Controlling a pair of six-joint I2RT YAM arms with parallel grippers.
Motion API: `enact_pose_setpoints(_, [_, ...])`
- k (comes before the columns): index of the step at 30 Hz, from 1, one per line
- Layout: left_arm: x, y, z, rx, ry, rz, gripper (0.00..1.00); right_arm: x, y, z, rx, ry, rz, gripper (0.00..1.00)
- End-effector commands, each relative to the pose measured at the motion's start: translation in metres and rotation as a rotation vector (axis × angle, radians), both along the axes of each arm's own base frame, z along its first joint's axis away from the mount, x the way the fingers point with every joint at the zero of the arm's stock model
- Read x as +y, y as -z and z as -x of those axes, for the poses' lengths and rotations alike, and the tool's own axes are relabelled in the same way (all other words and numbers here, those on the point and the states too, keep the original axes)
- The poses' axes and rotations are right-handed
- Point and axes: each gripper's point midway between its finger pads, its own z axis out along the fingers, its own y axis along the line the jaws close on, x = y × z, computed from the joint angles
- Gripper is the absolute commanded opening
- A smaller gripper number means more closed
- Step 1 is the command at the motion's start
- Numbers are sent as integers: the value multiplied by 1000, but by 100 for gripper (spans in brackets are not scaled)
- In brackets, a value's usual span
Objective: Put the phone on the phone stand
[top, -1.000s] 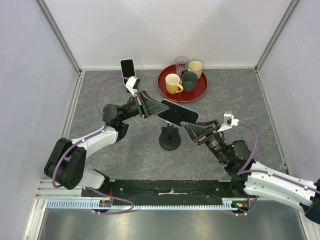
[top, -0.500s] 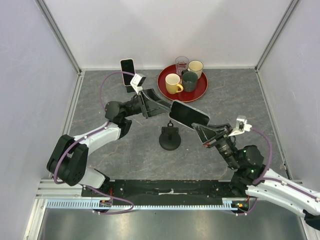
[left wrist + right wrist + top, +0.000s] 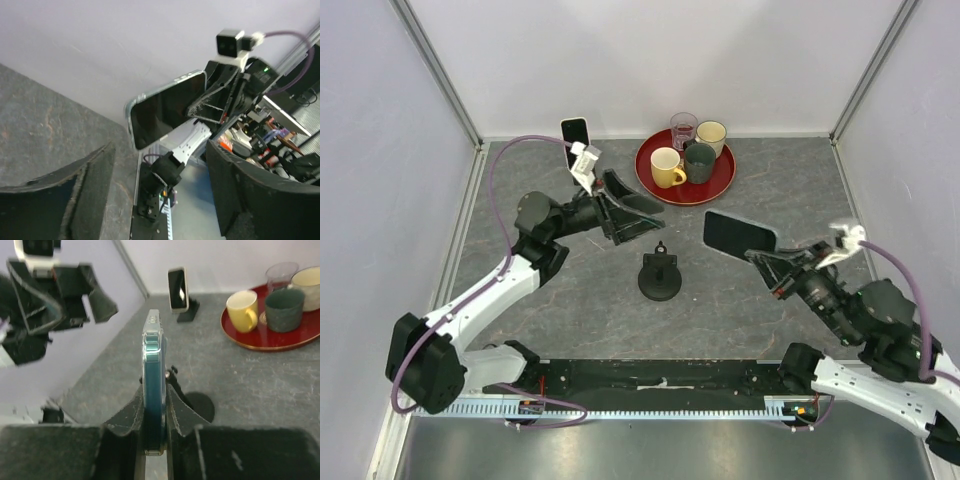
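Note:
The phone [image 3: 739,232], dark-screened in a clear case, hangs in the air right of centre with my right gripper [image 3: 763,257] shut on its lower end. In the right wrist view the phone [image 3: 153,375] stands edge-on between my pads [image 3: 180,412]. The black phone stand [image 3: 660,277], a round base with a short post, sits on the grey table to the phone's lower left; its base [image 3: 201,407] shows just behind the phone. My left gripper [image 3: 642,212] is open and empty, well left of the phone. The left wrist view shows the phone [image 3: 167,110] beyond its spread fingers [image 3: 92,192].
A second phone [image 3: 575,135] leans on its own stand at the back left, near the wall. A red tray [image 3: 660,185] at the back holds a yellow mug [image 3: 666,167], a dark mug [image 3: 699,162], a glass and a cream cup. White walls close in three sides.
My left gripper has let go of the phone and opened. My right arm has carried the phone to the right, away from the left gripper and off from above the stand.

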Motion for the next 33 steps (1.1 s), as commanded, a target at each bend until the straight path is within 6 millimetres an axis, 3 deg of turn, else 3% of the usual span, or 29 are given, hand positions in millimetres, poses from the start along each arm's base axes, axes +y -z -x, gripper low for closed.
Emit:
enact_pose_setpoints(1, [-26,26,7,-41,103,-118,74,37,47,14,152,-197,306,0])
enact_pose_setpoints(3, [-35,27,22,-62,195,-134,70,56,54,21,178,-291,348,0])
enact_pose_setpoints(7, [-43,26,45,-151,274,-147,74,72,58,29,183,-376,344,0])
enact_pose_setpoints(8, [-49,36,52,-150,310,-182,75,75,57,30,171,-388,329,0])
enact_pose_setpoints(10, [-57,38,59,-150,351,-214,75,76,54,38,145,-433,307,0])
enact_pose_setpoints(12, [-66,54,71,-110,436,-261,74,75,49,41,123,-438,279,0])
enact_pose_setpoints(14, [-71,55,84,-101,515,-272,71,74,43,48,100,-471,237,0])
enact_pose_setpoints(18, [-76,60,94,-86,562,-292,69,74,35,61,64,-531,203,0])
enact_pose_setpoints(22, [-76,58,106,-108,613,-287,45,68,20,65,22,-527,160,0])
enact_pose_setpoints(24, [-76,59,110,-109,637,-288,39,68,15,65,5,-531,143,0])
enact_pose_setpoints(27, [-75,58,113,-102,658,-290,21,69,12,65,-9,-530,136,0])
enact_pose_setpoints(28, [-75,57,115,-107,665,-288,10,70,12,65,-11,-531,128,0])
enact_pose_setpoints(31, [-73,56,117,-122,670,-284,2,69,8,57,-19,-486,84,1])
enact_pose_setpoints(33, [-73,52,116,-144,637,-274,2,66,10,49,-10,-441,73,23])
